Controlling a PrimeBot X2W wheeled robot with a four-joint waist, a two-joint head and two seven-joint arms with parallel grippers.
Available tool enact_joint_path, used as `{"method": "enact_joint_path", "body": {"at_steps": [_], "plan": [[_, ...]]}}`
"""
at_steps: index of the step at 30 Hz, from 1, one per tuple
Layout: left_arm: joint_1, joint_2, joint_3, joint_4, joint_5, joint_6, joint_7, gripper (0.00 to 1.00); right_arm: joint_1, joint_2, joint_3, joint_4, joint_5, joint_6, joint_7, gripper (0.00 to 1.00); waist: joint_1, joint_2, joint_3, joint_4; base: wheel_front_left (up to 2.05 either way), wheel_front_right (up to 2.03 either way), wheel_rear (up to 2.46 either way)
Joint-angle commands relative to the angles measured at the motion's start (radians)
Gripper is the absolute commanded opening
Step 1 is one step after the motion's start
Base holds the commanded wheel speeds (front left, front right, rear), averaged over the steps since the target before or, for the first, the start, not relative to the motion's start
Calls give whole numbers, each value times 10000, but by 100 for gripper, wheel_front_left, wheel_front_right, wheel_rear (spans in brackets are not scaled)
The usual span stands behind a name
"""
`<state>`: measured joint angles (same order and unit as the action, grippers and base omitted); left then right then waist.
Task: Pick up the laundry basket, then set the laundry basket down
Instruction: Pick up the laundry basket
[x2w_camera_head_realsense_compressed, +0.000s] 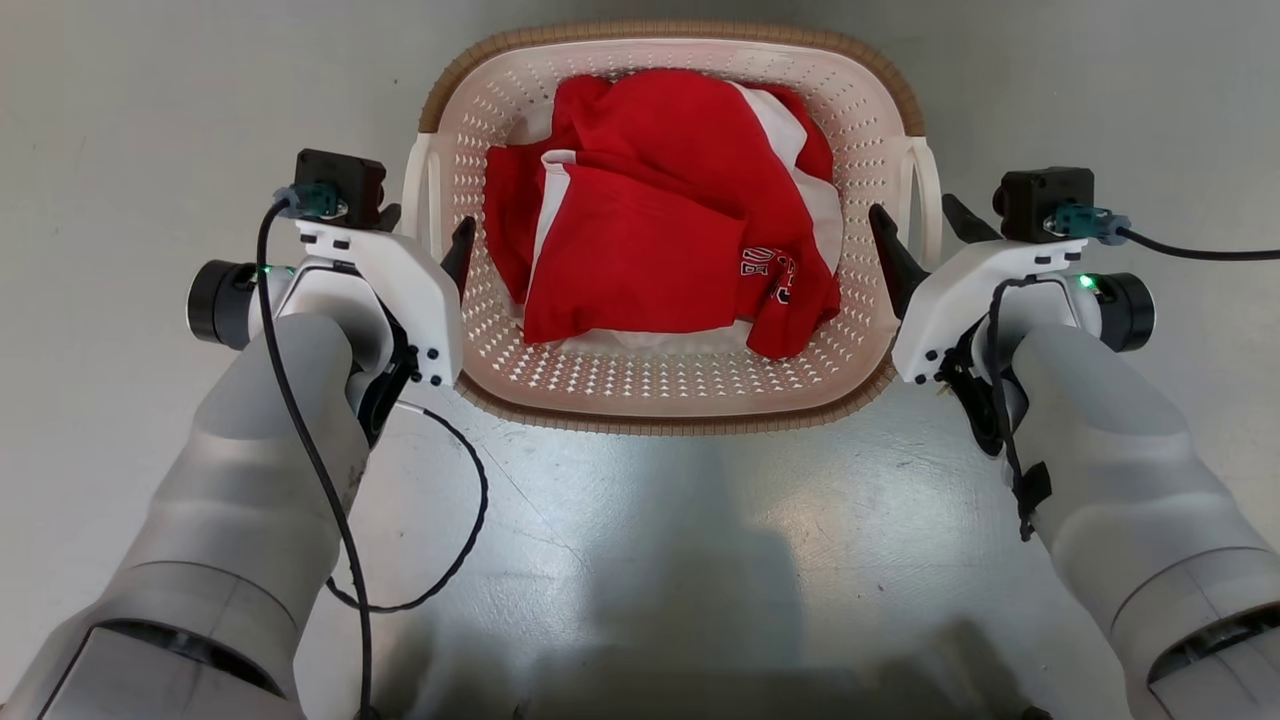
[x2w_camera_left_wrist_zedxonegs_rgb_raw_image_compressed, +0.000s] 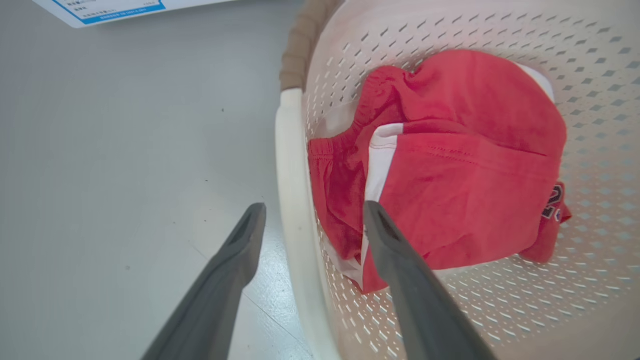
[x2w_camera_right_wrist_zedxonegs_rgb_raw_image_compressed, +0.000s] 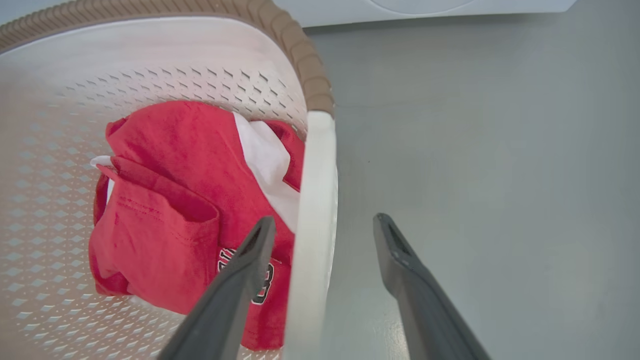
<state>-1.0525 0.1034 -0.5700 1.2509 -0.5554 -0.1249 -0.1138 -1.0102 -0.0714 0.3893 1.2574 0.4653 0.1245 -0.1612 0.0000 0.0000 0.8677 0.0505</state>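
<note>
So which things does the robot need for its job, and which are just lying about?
For the job:
the laundry basket
the left end effector and the right end effector, each open astride one side of it

Just lying about:
the red and white clothes inside the basket
the blue-bordered printed sheet
the white appliance beyond the basket

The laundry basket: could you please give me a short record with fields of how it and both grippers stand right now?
object: laundry basket, cream with a brown rim
location: on the grey floor, in front of the robot
contents: crumpled red and white garment
left gripper: open, straddling the left handle, one finger inside the basket and one outside
right gripper: open, straddling the right handle the same way
grip: not yet closed on either handle
</note>
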Motion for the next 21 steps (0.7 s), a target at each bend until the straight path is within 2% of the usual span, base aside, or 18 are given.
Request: {"method": "enact_joint_path", "body": {"at_steps": [1,21], "plan": [[-51,387,79,-16,-125,-58,-5,100,236,212,170,30,131,62,10,100,0,0,12,2,0,0,0],[-261,390,-414,188,-503,-58,-9,100,47,212,991,210,946,62,-105,100,0,0,34,-30,0,0,0]]}}
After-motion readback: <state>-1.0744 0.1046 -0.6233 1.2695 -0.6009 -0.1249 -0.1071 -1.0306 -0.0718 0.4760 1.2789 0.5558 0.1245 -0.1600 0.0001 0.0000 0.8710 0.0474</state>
